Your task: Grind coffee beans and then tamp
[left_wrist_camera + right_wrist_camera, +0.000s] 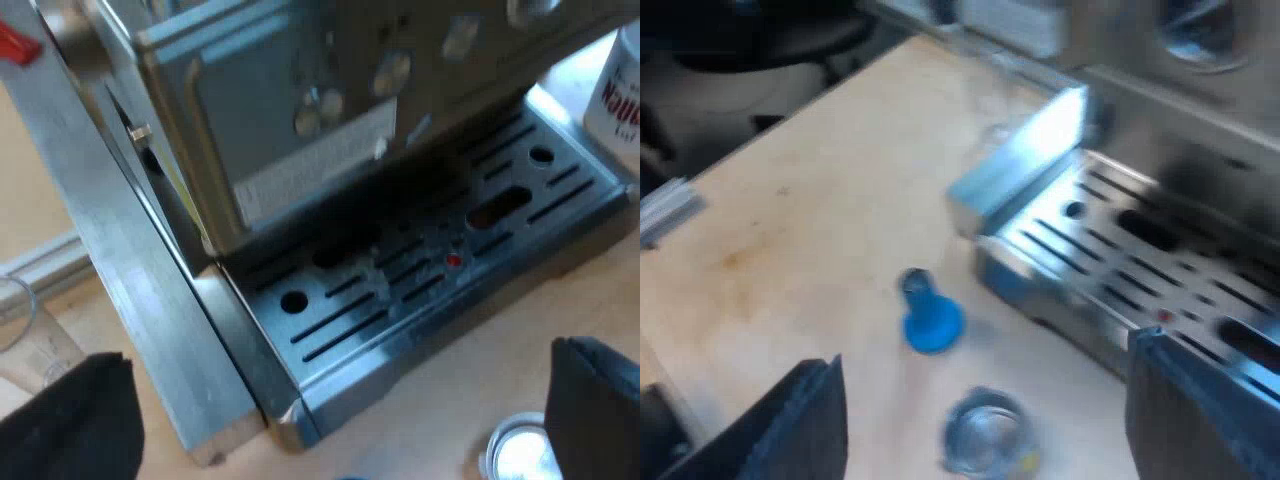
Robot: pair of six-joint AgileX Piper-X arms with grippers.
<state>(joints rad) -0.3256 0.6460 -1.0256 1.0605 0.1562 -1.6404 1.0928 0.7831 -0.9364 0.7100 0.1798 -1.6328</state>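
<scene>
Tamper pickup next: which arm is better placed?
Right, likely. The blue tamper sits on the table just ahead of the open right gripper. The left gripper, also open, faces the drip tray.

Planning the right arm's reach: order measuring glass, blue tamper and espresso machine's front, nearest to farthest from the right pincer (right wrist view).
1. Measuring glass, under the open pincer.
2. Blue tamper, on the table beyond.
3. Espresso machine's front, farthest.
</scene>
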